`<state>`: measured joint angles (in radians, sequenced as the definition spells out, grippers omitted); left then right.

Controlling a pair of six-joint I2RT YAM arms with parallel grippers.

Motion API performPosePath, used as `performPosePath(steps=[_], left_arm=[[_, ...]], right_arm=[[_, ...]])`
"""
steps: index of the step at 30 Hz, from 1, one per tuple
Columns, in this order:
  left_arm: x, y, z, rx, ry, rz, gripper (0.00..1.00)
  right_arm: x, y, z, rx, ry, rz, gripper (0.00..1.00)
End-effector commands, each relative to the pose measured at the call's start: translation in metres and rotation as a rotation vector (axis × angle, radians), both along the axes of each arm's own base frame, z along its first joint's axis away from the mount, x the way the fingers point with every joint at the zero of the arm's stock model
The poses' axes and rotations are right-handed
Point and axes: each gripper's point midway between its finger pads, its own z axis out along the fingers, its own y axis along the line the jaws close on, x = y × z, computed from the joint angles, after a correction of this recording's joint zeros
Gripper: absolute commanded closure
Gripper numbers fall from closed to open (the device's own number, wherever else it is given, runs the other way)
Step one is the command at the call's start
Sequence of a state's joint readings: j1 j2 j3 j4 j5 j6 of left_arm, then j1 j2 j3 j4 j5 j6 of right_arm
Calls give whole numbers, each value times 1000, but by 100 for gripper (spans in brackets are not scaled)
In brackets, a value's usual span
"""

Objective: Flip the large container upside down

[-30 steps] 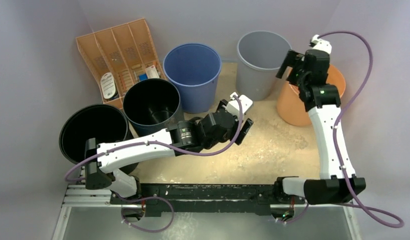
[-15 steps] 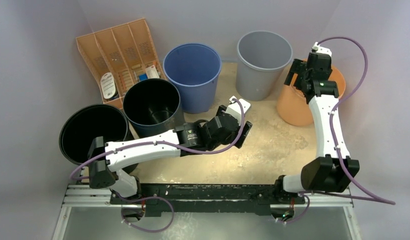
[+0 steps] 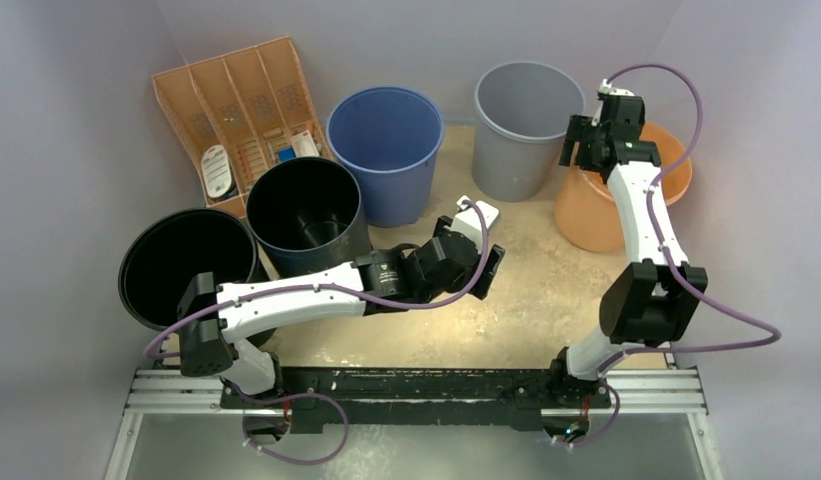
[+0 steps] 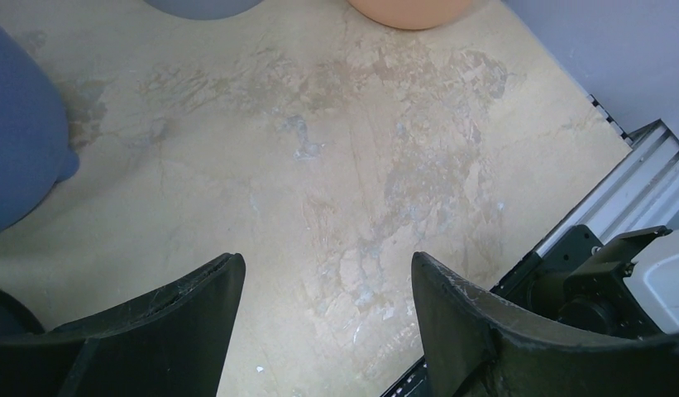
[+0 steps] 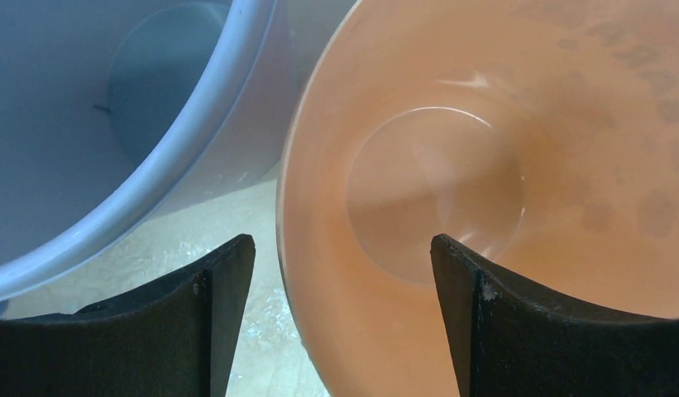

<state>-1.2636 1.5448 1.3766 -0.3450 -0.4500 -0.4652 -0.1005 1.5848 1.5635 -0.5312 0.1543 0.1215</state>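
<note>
Right gripper (image 5: pixel 340 241) shifted over orange bin (image 5: pixel 567 124) rim — jaws apart.

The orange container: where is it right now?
The orange container stands far right in the top view, beside the grey bin, under the open right tool.

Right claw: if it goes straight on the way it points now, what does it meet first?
Probably the rim of the orange bucket, which lies within the gap of the open right claw; depth is unclear.
</note>
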Motion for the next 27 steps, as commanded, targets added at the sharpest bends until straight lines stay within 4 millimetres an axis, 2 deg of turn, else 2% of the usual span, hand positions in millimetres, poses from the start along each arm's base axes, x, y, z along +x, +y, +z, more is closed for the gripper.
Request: performPosePath(steps=[1,4,6,8,10,11,12,13,16,18,21,23,25,27], left_arm=[[5,-7,7,-61,-6,23,26],[7,-6,-4,-34,-6,36,26],[8,-7,-7,-38,-4,43,26],[7,-8,-4,-51,0,37,26],[5,-8,4,-85,17,31,24],[5,-6,9,-110,30,27,24],[5,-5,14,-141,49,18,24],[6,-2,17,-167,67,15,24],[9,8,27,-227,100,6,24],[15,17,28,-248,113,32,24],[40,37,25,-334,203,148,24],[50,43,27,-392,247,179,24],[53,48,31,-407,241,204,24],[55,52,39,-427,221,215,24]], right_arm=[[12,12,9,16,-19,61,20],[14,17,-4,43,5,75,33],[15,18,-9,54,13,74,46],[15,19,-6,58,5,74,58],[13,17,4,52,-21,57,61],[12,17,13,51,-47,57,73],[11,17,22,52,-80,56,91],[8,18,36,55,-118,51,100],[-7,22,78,59,-239,54,100],[-18,29,95,72,-277,88,100],[-34,39,117,88,-319,135,100],[-49,40,137,89,-364,133,100],[-66,52,156,112,-408,182,100],[-82,64,167,144,-434,235,100]])
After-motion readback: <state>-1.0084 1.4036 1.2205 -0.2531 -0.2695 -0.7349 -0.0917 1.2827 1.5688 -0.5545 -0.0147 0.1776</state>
